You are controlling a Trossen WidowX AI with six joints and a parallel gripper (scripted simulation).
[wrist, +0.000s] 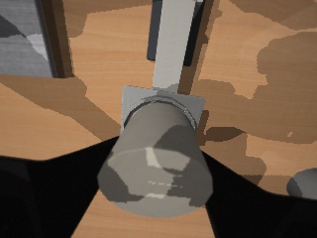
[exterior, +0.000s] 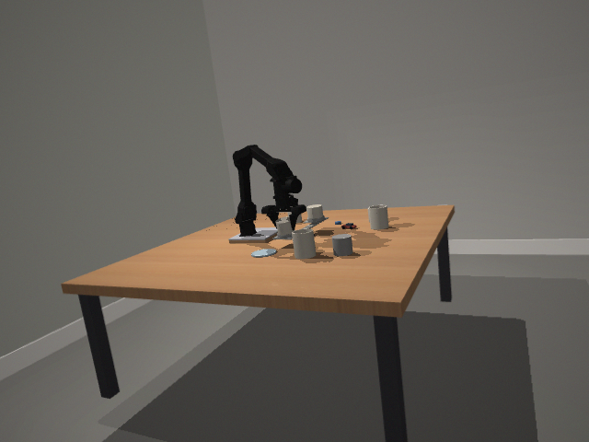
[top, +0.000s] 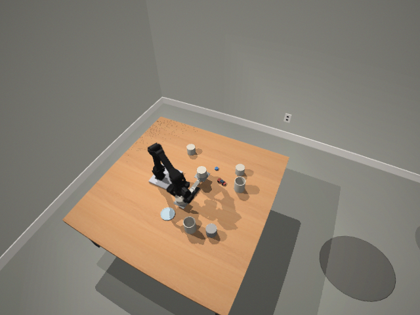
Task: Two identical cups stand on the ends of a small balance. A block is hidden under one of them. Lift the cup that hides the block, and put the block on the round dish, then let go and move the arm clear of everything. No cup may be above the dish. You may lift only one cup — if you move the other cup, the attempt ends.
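My gripper (exterior: 284, 226) (wrist: 158, 146) points down and is shut on the near cup (exterior: 283, 229) (wrist: 156, 178), an upside-down pale grey cup, with one finger on each side. That cup is on or just over the square end plate (wrist: 193, 105) of the balance. The balance beam (top: 195, 186) (wrist: 173, 50) slopes up to the other end. There the far cup (top: 201, 171) (exterior: 314, 212) stands, untouched by the gripper. The block is not visible. The pale blue round dish (top: 167, 214) (exterior: 263, 252) lies beside the near end, with nothing on it.
A tall open grey cup (top: 189, 226) (exterior: 304, 244) and a short grey cylinder (top: 211, 230) (exterior: 341, 245) stand near the dish side. A red toy car (top: 221, 182) (exterior: 349, 226), a small blue object (top: 216, 168) (exterior: 338, 222) and another tall cup (top: 239, 185) (exterior: 377, 217) stand beyond the beam.
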